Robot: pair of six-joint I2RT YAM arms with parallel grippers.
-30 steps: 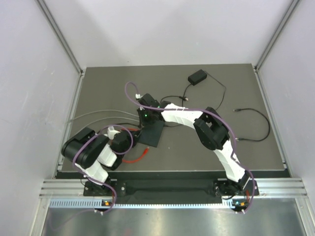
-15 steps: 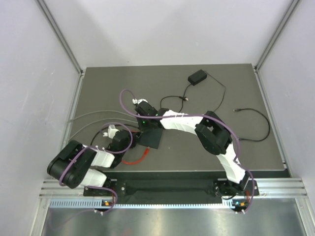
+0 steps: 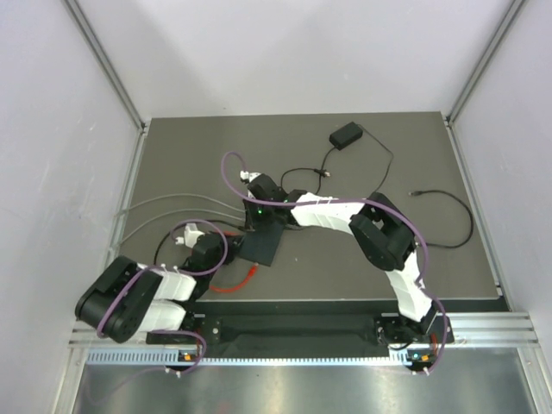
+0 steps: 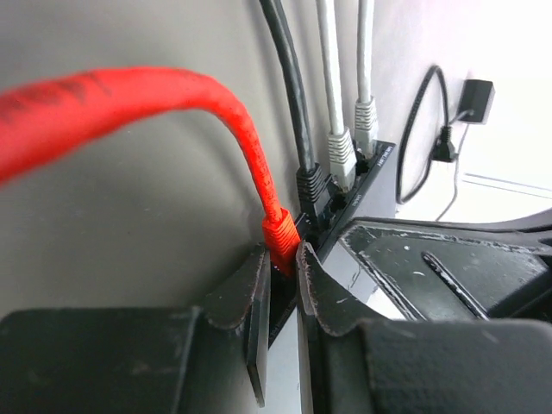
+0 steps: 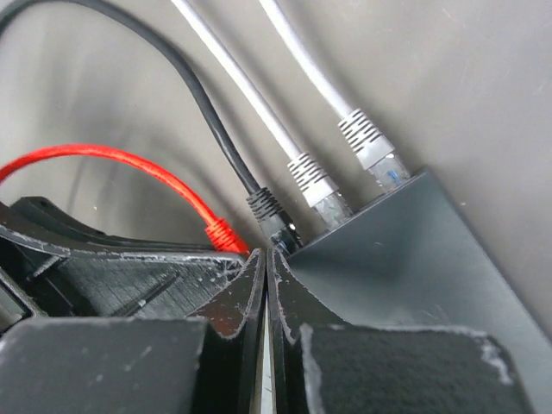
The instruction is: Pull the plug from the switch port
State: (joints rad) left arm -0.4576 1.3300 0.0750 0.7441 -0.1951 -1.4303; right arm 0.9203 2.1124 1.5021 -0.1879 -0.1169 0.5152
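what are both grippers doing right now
left gripper: jaws closed on the red plug.
right gripper: jaws closed, nothing between them.

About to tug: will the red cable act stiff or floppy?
Probably floppy: the red cable curves in a loose arc behind its plug. Thin, so likely light. The plug's ribbed boot should resist slipping in the left hand.

Left gripper clamped, right gripper closed.
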